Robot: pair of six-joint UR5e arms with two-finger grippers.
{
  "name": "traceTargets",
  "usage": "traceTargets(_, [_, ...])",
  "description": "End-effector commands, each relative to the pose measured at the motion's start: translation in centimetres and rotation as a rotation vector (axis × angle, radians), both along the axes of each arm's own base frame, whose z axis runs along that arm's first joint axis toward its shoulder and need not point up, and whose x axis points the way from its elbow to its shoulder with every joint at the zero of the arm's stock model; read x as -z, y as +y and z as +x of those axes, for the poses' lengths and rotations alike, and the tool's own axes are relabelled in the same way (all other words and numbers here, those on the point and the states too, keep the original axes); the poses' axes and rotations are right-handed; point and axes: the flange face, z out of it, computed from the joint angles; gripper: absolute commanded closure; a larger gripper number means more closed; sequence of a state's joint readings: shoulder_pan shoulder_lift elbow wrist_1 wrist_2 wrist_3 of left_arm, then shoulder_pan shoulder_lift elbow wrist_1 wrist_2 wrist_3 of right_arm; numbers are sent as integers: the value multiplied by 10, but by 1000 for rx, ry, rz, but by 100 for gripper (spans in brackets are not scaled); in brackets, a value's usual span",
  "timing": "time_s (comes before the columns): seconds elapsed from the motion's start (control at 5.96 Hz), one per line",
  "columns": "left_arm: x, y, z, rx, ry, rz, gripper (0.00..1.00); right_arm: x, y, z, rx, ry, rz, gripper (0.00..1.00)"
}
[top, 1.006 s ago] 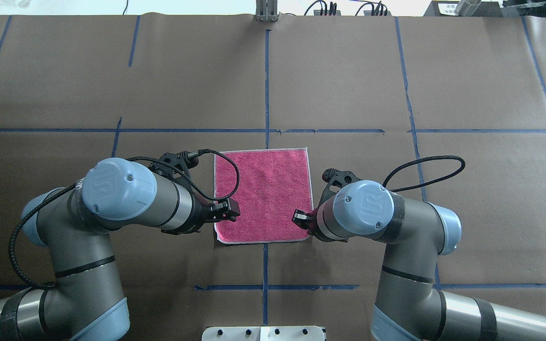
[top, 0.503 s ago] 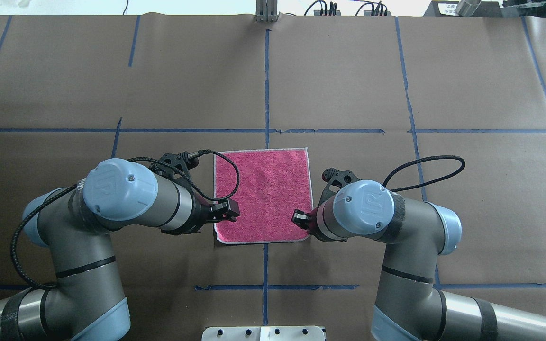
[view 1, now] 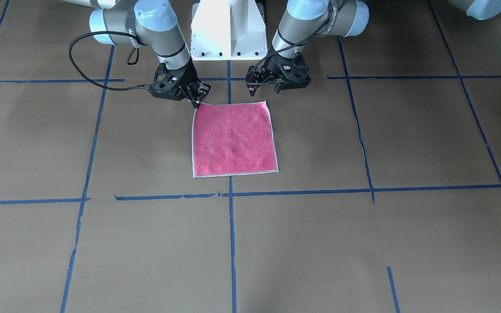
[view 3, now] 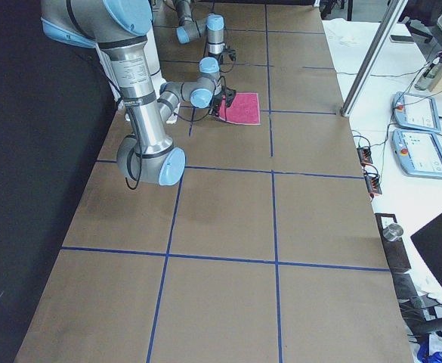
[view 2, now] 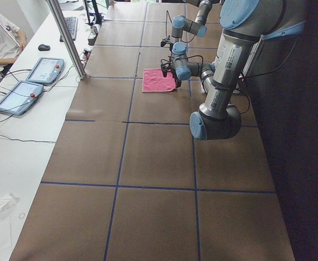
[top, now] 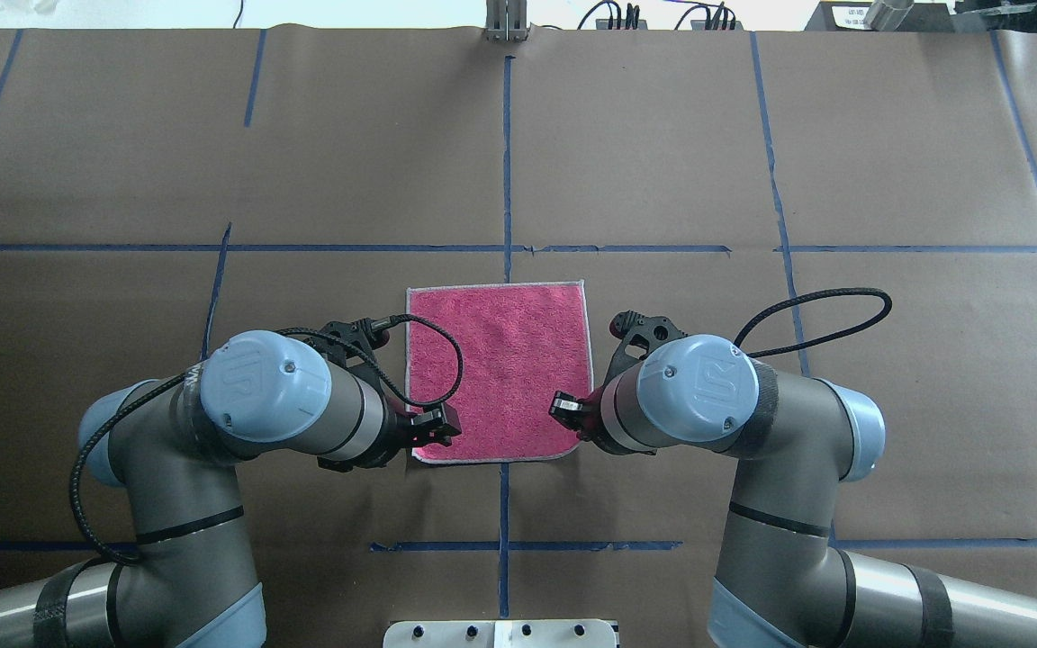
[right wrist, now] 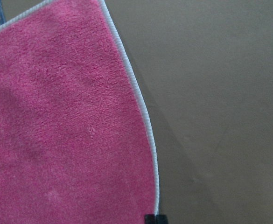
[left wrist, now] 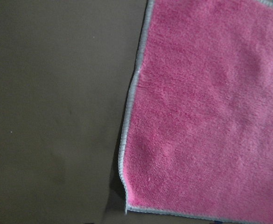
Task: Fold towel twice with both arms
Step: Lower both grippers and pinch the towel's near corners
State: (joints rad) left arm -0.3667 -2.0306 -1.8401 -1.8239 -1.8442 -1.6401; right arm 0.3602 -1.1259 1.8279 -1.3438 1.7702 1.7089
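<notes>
Left gripper (view 1: 264,90) hangs with its two fingers spread apart. It holds nothing, and it sits just above the towel corner on its side, close to the robot base (view 1: 228,30). Next comes the towel (top: 500,369). It lies flat in the middle of the brown paper table (top: 212,180), right in front of the robot base, with its pink side up. Then comes the right gripper (view 1: 196,101). Its fingers look pinched together on the other close corner, and that corner looks a little lifted and curled.

The step now seems to be grabbing both close corners for the first fold. To do it well, the left gripper should go down onto its corner and pinch only the cloth, not the paper. Both corners should then go up together, at the same height, and travel straight to the far edge so the edges meet.

The towel is almost square, so no side looks much longer. Its sides run straight along the blue tape lines (top: 507,162), and one edge faces the robot base.
</notes>
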Motion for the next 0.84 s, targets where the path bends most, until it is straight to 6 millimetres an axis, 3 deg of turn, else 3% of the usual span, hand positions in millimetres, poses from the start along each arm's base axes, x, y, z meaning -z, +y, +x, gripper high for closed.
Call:
traceTargets(0.0, [-7, -3, 11, 13, -25, 5, 25, 0, -2, 1, -3, -1, 0, 100])
traceTargets(0.17, [-5, -4, 13, 16, -25, 6, 34, 0, -2, 1, -3, -1, 0, 100])
traceTargets(0.34, [-7, -5, 15, 12, -33, 9, 35, 0, -2, 2, -4, -1, -1, 100])
traceTargets(0.67, [8, -11, 22, -9, -111, 18, 35, -1, -2, 2, -4, 1, -1, 100])
